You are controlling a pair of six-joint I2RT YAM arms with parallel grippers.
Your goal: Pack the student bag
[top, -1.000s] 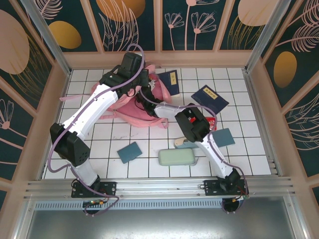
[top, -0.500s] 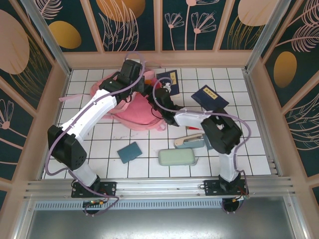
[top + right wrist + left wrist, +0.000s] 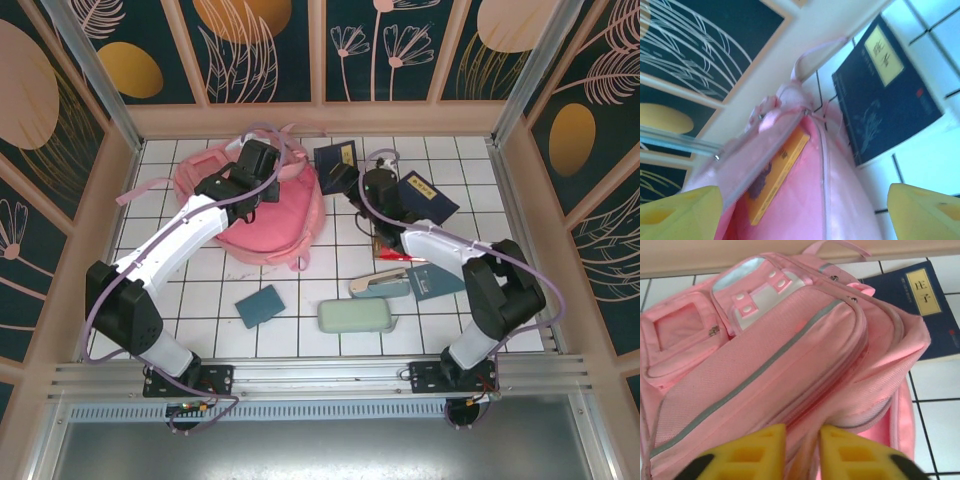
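Two jobs go together here, as I judge it: holding the mouth of the student bag (image 3: 272, 225) open and feeding in the next book. This large soft pink fabric backpack lies at the far left of the white tiled table (image 3: 300, 285).

The left gripper (image 3: 801, 440) sits over the bag's top. Its yellow fingers stand narrowly apart with pink fabric in the gap, and I cannot tell whether they pinch it. The right gripper (image 3: 802, 215) hovers to the right of the bag, fingers spread wide and empty.

A yellow-orange book (image 3: 777, 175) already lies inside. The dark blue book with a yellow label (image 3: 335, 158), just beside the bag, seems next. It is best gripped by a free edge and slid in flat.

The floppy upper flap and the pink carry loop (image 3: 812, 60) could snag it. A second dark blue book (image 3: 425, 198), a teal notebook (image 3: 260, 305) and a pale green pencil case (image 3: 355, 317) lie well apart.
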